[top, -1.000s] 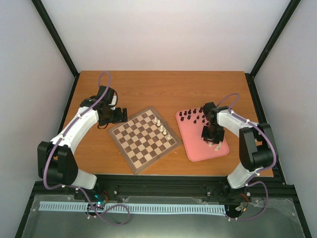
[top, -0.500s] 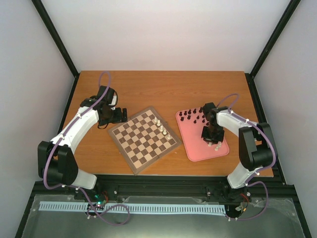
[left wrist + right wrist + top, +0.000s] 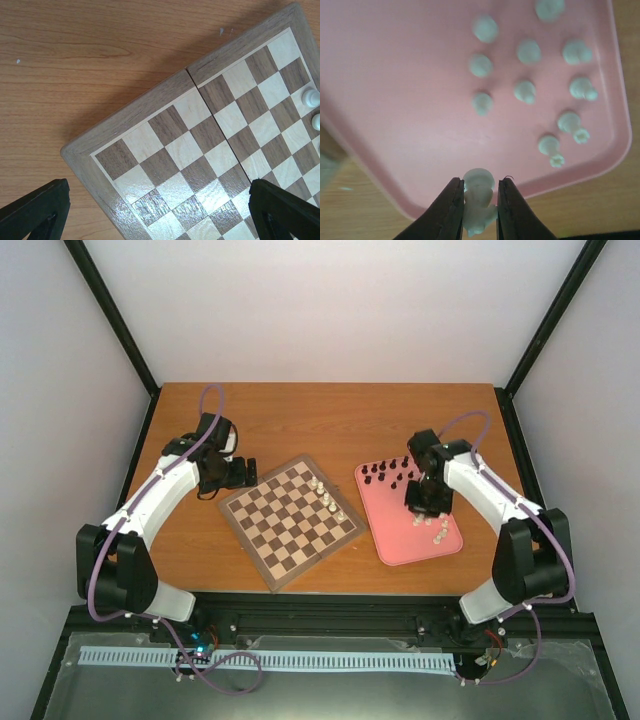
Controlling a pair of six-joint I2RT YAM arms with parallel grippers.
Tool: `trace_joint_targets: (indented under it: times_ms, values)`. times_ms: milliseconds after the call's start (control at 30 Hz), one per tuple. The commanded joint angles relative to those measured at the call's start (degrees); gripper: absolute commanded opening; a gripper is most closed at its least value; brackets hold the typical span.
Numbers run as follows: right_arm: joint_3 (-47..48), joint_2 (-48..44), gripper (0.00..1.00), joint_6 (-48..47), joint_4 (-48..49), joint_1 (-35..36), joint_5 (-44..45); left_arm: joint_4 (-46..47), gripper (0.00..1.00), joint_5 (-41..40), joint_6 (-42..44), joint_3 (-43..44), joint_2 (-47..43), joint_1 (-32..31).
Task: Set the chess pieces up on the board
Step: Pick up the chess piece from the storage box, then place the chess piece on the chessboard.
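White piece [image 3: 479, 182] is pinched by the thin tips of the right tool [image 3: 479, 200] over the pink tray [image 3: 395, 100], so we fear it twists loose onto other pieces [image 3: 525, 91] before reaching the board [image 3: 200, 150], where the left tool [image 3: 160, 210] hovers spread.

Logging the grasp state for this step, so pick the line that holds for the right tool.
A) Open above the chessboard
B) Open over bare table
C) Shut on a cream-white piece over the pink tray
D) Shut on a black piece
C: the right wrist view shows the right tool with its fingers pressed on both sides of a cream-white chess piece, and the pink tray lies beneath it.
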Motion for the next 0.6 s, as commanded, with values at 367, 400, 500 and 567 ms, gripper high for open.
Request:
trace_joint_targets:
  times_ms: [367,400,500,567]
  values:
    - [49.61,28.99,0.06,-6.89,-6.79,11.89,-0.22,-1.13,1.00,-0.92,1.07,1.86,-1.53,-0.39]
    - [52.96,31.32,0.06,-7.25,-6.87,12.88,-0.37,-1.00,1.00,-1.06,1.08,1.82,-1.79,-0.39]
    - [63.58,38.45,0.06,-8.26,-6.18,15.28,-2.20,-0.85,1.00,-0.95,0.98,1.81,-2.06,-0.39]
    - [69.12,42.99,0.06,-8.88,-5.47,16.31,-3.39,-0.80,1.00,-0.73,0.91,1.59,-2.21,-0.39]
